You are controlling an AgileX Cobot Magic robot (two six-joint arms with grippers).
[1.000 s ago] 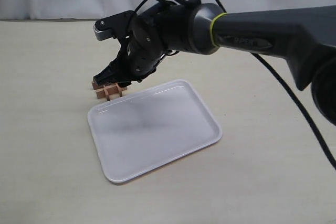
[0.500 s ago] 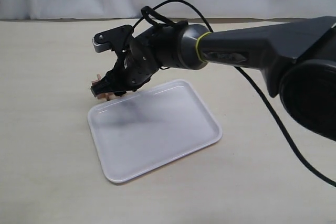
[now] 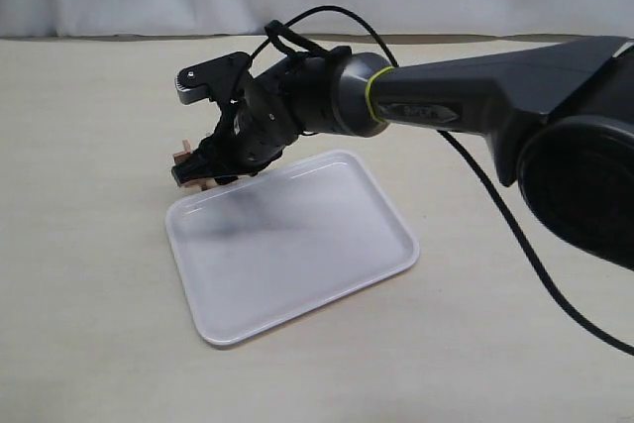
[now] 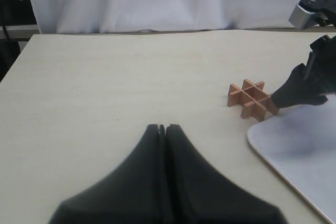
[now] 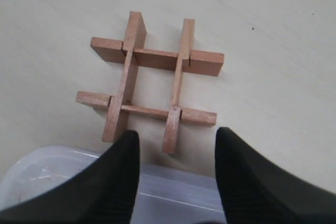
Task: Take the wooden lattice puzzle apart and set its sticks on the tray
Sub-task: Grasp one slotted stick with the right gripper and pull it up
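Left claw (image 4: 161,129) hangs clenched and empty above the bare worktop (image 4: 105,77). The wooden lattice puzzle (image 5: 152,82) lies whole on the worktop, just off a corner of the white tray (image 3: 297,274). Right claw (image 5: 177,136) hovers released, fingers spread over the puzzle's edge, perhaps touching it

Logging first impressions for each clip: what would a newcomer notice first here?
The dark right gripper, jaws open, is poised low at the edge of the wooden lattice puzzle. The puzzle sits fully assembled on the table by the far left corner of the white tray, which has nothing on it.
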